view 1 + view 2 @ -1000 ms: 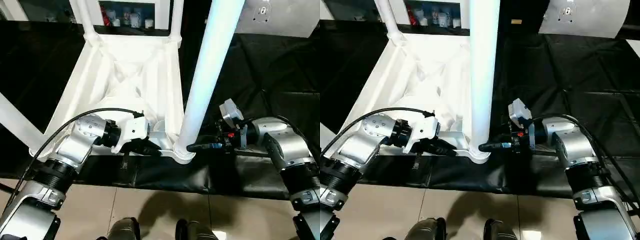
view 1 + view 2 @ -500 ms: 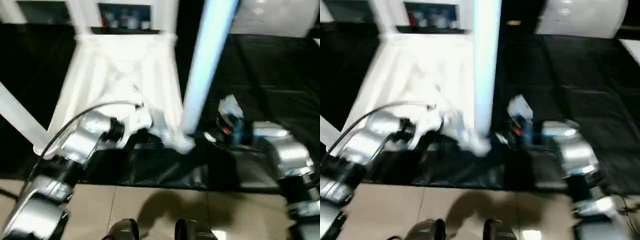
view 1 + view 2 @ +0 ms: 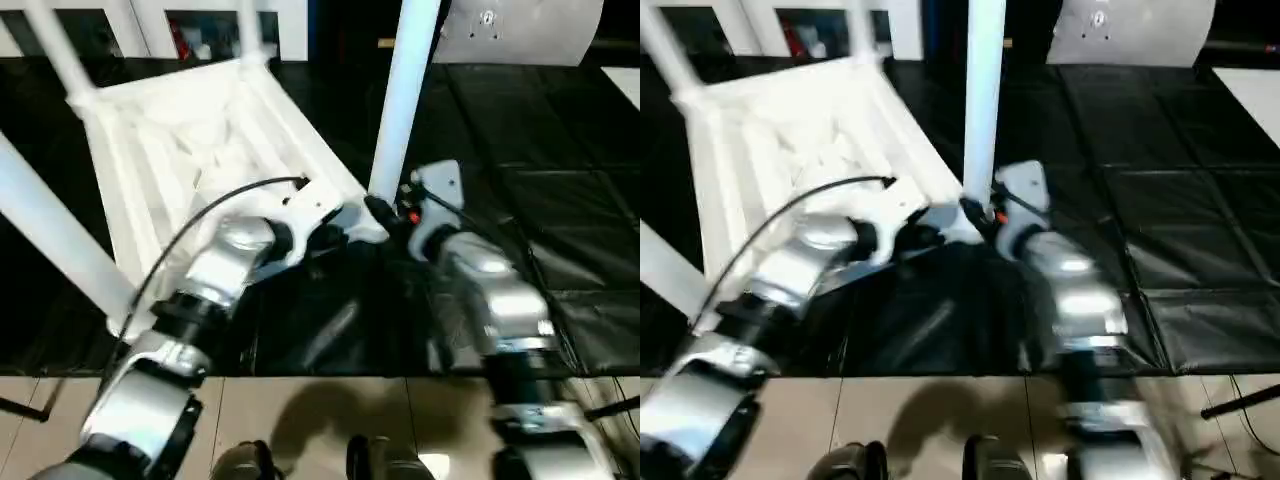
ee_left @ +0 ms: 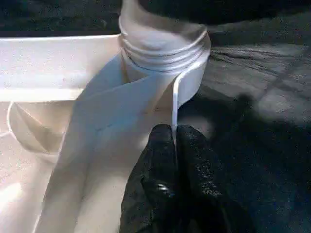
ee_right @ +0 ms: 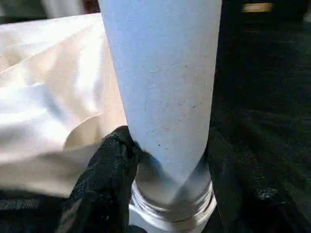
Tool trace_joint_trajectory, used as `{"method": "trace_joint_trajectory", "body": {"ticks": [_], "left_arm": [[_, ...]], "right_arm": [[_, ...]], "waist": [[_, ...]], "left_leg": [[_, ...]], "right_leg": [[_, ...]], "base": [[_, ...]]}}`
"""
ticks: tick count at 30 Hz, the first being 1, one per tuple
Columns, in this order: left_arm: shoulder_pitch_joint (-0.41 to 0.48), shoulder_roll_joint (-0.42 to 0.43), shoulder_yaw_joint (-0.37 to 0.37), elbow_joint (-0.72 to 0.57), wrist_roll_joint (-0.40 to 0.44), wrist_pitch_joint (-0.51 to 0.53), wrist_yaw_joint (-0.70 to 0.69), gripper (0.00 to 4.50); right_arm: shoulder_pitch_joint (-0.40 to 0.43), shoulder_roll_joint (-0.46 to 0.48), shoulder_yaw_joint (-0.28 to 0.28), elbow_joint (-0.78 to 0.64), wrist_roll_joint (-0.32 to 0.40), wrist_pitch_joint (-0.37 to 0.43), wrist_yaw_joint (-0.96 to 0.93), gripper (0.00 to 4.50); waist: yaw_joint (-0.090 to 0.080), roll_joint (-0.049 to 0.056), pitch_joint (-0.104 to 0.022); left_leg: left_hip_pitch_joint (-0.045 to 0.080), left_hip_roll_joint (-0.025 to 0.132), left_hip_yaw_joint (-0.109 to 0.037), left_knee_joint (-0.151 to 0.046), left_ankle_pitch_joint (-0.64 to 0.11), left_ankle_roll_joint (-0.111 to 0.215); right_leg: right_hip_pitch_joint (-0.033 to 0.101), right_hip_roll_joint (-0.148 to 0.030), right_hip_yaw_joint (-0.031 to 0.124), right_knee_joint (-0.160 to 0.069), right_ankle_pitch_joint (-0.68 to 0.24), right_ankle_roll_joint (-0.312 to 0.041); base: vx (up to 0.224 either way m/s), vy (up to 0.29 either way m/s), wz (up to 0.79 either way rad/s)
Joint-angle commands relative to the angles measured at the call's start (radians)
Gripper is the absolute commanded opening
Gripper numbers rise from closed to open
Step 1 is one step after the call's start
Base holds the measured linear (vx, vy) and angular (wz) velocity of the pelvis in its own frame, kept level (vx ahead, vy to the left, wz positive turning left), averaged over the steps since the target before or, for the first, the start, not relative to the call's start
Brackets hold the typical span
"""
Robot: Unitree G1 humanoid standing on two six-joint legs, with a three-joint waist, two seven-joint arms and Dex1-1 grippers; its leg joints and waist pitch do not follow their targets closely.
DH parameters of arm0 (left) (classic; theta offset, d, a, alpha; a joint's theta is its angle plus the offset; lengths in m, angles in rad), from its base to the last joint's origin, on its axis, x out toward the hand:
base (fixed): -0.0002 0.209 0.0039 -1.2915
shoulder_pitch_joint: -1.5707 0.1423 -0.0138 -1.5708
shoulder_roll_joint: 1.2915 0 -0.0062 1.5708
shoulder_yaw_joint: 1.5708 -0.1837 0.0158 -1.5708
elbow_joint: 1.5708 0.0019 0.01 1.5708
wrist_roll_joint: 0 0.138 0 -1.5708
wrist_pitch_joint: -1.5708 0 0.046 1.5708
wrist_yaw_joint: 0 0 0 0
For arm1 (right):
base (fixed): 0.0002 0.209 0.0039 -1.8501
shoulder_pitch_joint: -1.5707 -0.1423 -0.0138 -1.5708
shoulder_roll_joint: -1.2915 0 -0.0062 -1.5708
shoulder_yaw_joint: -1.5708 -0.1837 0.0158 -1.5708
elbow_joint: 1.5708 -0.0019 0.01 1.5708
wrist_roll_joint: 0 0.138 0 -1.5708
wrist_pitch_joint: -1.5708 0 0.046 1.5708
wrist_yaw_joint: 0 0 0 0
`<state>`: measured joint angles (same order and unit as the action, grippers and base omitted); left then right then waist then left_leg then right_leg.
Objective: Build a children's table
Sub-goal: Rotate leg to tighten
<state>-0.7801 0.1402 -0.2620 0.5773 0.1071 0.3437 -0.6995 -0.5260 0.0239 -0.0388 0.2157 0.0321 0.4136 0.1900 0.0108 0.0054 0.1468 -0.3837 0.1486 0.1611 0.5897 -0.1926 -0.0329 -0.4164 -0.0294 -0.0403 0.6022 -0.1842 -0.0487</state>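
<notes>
Both silver forearms are reached forward and angled inward, bringing the two grippers near each other. The left gripper (image 4: 175,145) is pinched shut. The right gripper (image 5: 160,160) is closed around a table leg.

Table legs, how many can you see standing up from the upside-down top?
4. One at the near right corner, by the right hand; one at the near left; two at the far corners.
</notes>
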Motion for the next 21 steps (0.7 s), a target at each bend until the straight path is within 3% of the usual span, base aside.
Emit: {"method": "trace_joint_trajectory", "body": {"ticks": [1, 2, 5, 9, 11, 16, 18, 21], "left_arm": [[-0.032, -0.060, -0.034, -0.023, -0.009, -0.010, 0.036, 0.00], [-0.029, -0.063, -0.032, -0.027, -0.010, -0.009, 0.037, 0.00], [-0.020, -0.056, -0.025, -0.031, -0.002, -0.029, 0.037, 0.00], [-0.007, -0.037, -0.023, -0.037, 0.000, -0.065, 0.023, 0.00], [0.022, -0.001, -0.025, -0.062, -0.010, -0.079, -0.032, 0.00], [0.057, 0.052, -0.031, -0.090, -0.022, -0.125, -0.110, 0.00], [0.078, 0.096, -0.046, -0.094, -0.019, -0.189, -0.165, 0.00], [0.094, 0.134, -0.051, -0.096, -0.032, -0.220, -0.226, 0.00]], "right_arm": [[0.033, 0.069, 0.088, 0.053, 0.013, 0.045, 0.008, 1.89], [0.034, 0.071, 0.084, 0.052, 0.015, 0.040, 0.008, 2.44], [0.041, 0.049, 0.049, 0.045, 0.030, 0.004, 0.036, 2.61], [0.047, 0.021, 0.018, 0.039, 0.063, -0.021, 0.076, 2.95], [0.049, -0.053, 0.002, 0.031, 0.088, -0.070, 0.167, 3.14], [0.040, -0.164, -0.008, 0.025, 0.119, -0.091, 0.314, 3.60], [0.033, -0.241, -0.007, 0.023, 0.141, -0.093, 0.435, 3.76], [0.032, -0.310, 0.006, 0.027, 0.161, -0.112, 0.559, 4.00]], "waist": [[0.004, -0.002, -0.068], [0.004, -0.001, -0.070], [0.004, -0.001, -0.074], [0.005, -0.002, -0.074], [0.008, -0.003, -0.074], [0.007, -0.007, -0.085], [0.011, -0.006, -0.085], [0.013, -0.006, -0.083]], "left_leg": [[0.016, 0.078, -0.029, -0.074, -0.073, 0.068], [0.015, 0.078, -0.028, -0.073, -0.044, 0.082], [0.012, 0.079, -0.026, -0.068, -0.002, 0.125], [0.012, 0.081, -0.025, -0.068, -0.015, 0.142], [0.011, 0.080, -0.025, -0.065, -0.014, 0.152], [0.006, 0.080, -0.024, -0.055, 0.074, 0.205], [0.006, 0.082, -0.023, -0.052, 0.059, 0.227], [0.009, 0.084, -0.021, -0.053, 0.038, 0.219]], "right_leg": [[0.058, -0.123, 0.062, -0.076, -0.177, -0.203], [0.061, -0.122, 0.063, -0.071, -0.102, -0.217], [0.070, -0.126, 0.061, -0.059, 0.030, -0.253], [0.071, -0.129, 0.061, -0.061, 0.019, -0.261], [0.074, -0.128, 0.061, -0.061, 0.021, -0.260], [0.078, -0.125, 0.057, -0.040, 0.156, -0.282], [0.079, -0.127, 0.056, -0.042, 0.144, -0.285], [0.074, -0.124, 0.054, -0.045, 0.096, -0.284]], "base": [[0.000, 0.000, 0.00], [0.000, 0.000, 0.00], [0.000, 0.000, 0.00], [0.000, 0.000, 0.00], [0.000, 0.000, 0.00], [0.000, 0.000, 0.00], [0.000, 0.000, 0.00], [0.000, 0.000, 0.00]]}}
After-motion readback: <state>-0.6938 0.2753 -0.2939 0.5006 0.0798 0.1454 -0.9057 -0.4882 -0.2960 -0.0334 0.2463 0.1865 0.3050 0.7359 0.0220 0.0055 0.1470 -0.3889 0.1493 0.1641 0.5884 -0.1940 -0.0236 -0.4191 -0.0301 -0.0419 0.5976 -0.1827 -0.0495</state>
